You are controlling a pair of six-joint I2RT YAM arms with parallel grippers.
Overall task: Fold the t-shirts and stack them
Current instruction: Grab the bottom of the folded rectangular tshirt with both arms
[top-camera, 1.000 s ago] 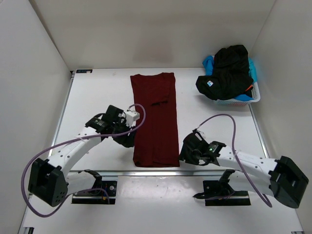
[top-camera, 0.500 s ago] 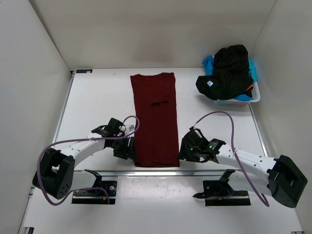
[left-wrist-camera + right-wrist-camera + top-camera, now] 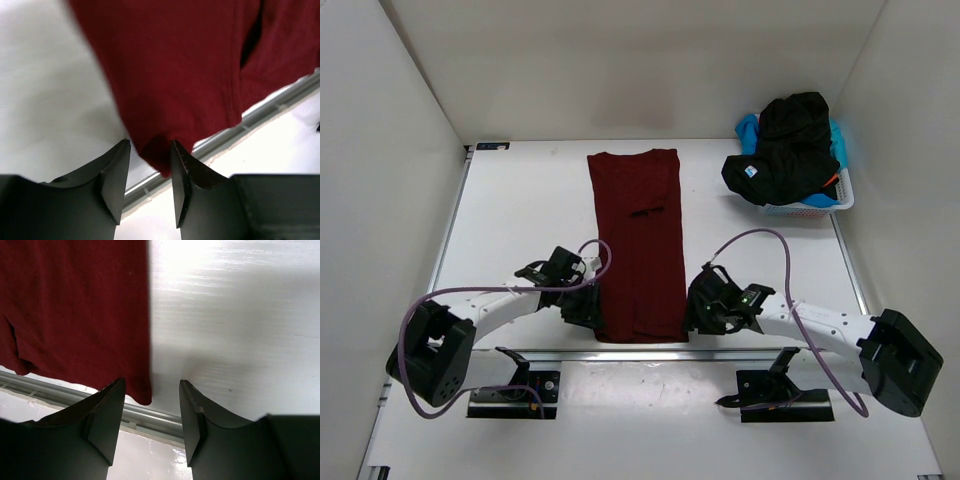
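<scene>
Top external shows the red shirt (image 3: pixel 638 240) lying as a long strip on the surface (image 3: pixel 520 205); left hand (image 3: pixel 149 149) spread astride its near-left corner, right hand (image 3: pixel 152 386) spread astride the near-right; soft, limp cloth, best pinched at those corners.

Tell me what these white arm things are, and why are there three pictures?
Those are two robot arms bolted to a white table. Each ends in a gripper: two fingers that pinch. The big picture comes from a camera above and behind the arms. The other two come from small cameras on the wrists, so you see each arm's own fingers up close. A dark red t-shirt lies flat, folded into a long strip. The left gripper and right gripper sit at its near corners, both open. The left one has a corner between its fingers, but nothing is pinched yet. Other clothes, black and blue, are heaped in a basket at the far right.
</scene>
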